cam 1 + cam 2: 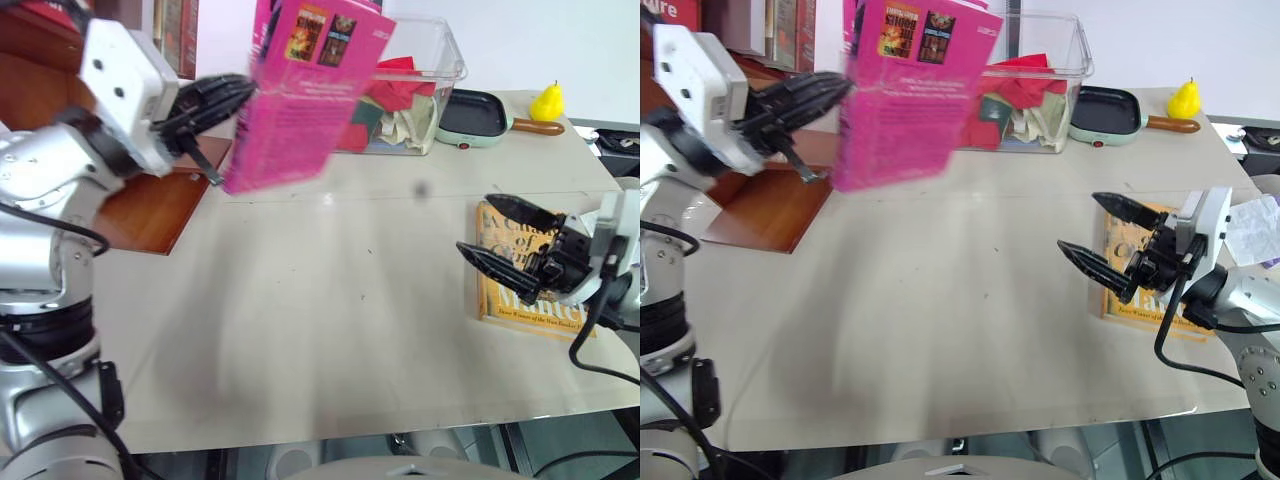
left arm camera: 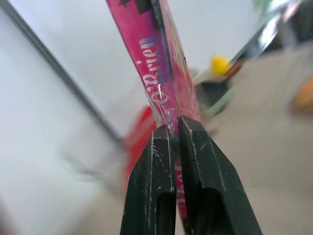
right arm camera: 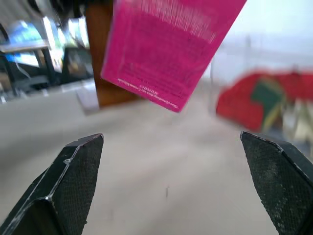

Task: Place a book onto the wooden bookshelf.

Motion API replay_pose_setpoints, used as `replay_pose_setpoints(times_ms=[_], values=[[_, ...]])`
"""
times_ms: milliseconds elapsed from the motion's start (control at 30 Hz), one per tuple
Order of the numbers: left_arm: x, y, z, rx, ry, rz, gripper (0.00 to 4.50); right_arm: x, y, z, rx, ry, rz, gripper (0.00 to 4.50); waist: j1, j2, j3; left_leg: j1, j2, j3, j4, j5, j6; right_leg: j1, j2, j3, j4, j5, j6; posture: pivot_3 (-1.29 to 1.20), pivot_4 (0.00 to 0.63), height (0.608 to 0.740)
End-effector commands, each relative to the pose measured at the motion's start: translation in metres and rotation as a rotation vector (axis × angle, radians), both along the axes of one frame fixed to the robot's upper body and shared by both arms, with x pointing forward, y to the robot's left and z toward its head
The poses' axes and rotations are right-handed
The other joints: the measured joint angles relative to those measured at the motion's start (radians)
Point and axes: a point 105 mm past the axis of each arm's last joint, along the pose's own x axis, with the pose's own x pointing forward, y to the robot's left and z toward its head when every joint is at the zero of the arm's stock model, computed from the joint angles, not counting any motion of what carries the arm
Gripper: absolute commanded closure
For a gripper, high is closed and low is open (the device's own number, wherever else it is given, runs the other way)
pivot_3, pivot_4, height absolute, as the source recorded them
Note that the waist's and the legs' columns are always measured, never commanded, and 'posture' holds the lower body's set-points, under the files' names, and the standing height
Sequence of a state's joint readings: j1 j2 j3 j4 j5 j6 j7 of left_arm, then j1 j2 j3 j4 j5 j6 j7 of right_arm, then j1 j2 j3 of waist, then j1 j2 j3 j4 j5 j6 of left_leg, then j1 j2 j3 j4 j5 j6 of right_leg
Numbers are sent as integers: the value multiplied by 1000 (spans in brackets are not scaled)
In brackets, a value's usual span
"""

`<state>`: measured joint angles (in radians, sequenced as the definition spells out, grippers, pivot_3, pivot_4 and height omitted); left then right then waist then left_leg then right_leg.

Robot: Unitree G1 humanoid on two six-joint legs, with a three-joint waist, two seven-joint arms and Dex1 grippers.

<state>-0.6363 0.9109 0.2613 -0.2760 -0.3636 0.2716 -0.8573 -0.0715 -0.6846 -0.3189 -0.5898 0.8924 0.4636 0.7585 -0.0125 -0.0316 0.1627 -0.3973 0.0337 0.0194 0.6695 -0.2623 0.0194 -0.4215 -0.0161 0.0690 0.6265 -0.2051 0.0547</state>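
The magenta-pink book (image 1: 305, 90) hangs in the air above the table's far left, nearly upright, its cover with two small dark pictures facing me. My left gripper (image 1: 235, 98) is shut on its left edge; the left wrist view shows the two black fingers (image 2: 161, 166) pinching the book's spine (image 2: 151, 63). The reddish-brown wooden bookshelf (image 1: 145, 215) lies at the far left, behind and below that arm. My right gripper (image 1: 500, 232) hovers open and empty over the table's right side, its fingers (image 3: 73, 176) spread wide and pointing toward the book (image 3: 166, 44).
A yellow-orange book (image 1: 525, 270) lies flat on the table under the right gripper. At the back stand a clear plastic bin (image 1: 415, 85) with red and green cloth, a small green frying pan (image 1: 472, 115) and a yellow pear-shaped toy (image 1: 546, 100). More books (image 1: 780, 30) stand upright at the far left.
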Motion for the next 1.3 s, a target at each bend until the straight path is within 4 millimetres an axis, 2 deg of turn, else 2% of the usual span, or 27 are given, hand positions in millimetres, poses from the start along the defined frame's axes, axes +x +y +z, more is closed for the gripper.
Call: replay_pose_setpoints(times_ms=[33, 133, 333, 500, 700, 800, 933, 1133, 1233, 1300], values=[[-23, 19, 36, 317, -352, 84, 4427, 3, 1, 19, 34, -99, 54, 74, 3, -1, 1, 0, 0, 0, 0, 0, 0, 0, 0, 0, 0, 0, 0, 0, 150, 740], [-40, 38, 54, 509, -485, 121, 4427, 14, -1, 28, 53, -134, 70, 74, 2, -2, 2, 0, 1, 1, 0, 0, 0, 0, 0, 0, 0, 0, 0, 0, 150, 740], [-59, 65, 70, 705, -510, 147, 4427, 32, 4, 27, 56, -156, 115, 74, 1, -2, 3, 0, 3, 3, 0, 0, 0, -1, 0, -1, 0, 0, 0, 0, 150, 740], [-67, 93, 78, 835, -484, 210, 4427, 33, 12, 32, 78, -185, 162, 74, 0, -1, 4, -1, 3, 3, 0, 0, 0, -2, 1, -1, 1, 0, 0, 0, 150, 740], [-69, 127, 80, 918, -435, 285, 4427, 32, 9, 33, 79, -196, 176, 74, 4, -1, 4, -1, 3, 4, 0, 0, 0, -2, 1, -1, 2, 0, 0, 0, 150, 740], [-62, 147, 72, 925, -380, 324, 4427, 31, 8, 33, 75, -202, 166, 74, 2, -1, 4, -1, 3, 4, 2, 0, 0, -2, 1, -2, 3, 0, 0, 0, 150, 740], [-45, 161, 55, 952, -299, 352, 4427, 27, 6, 33, 66, -200, 149, 74, 5, -2, 3, -1, 3, 4, 2, 0, 0, -2, 1, -2, 5, 0, 0, 0, 150, 740], [-23, 200, 3, 1040, -65, 486, 4427, 21, 3, 29, 43, -183, 112, 74, -2, -2, 3, -1, 3, 4, 2, 0, 0, -2, 1, -2, 6, 2, 4, 0, 150, 740], [-16, 216, -11, 1049, -4, 565, 4427, 21, 1, 29, 31, -177, 94, 74, -1, -1, 2, 1, 4, 4, 2, 0, 0, -2, 0, -1, 8, 2, 4, 0, 150, 740], [-15, 220, -13, 1028, -5, 588, 3792, 21, 0, 29, 24, -175, 89, 74, -2, -1, 2, 5, 4, 6, 2, 0, 0, -2, 0, -1, 14, -1, 6, 0, 150, 740]])
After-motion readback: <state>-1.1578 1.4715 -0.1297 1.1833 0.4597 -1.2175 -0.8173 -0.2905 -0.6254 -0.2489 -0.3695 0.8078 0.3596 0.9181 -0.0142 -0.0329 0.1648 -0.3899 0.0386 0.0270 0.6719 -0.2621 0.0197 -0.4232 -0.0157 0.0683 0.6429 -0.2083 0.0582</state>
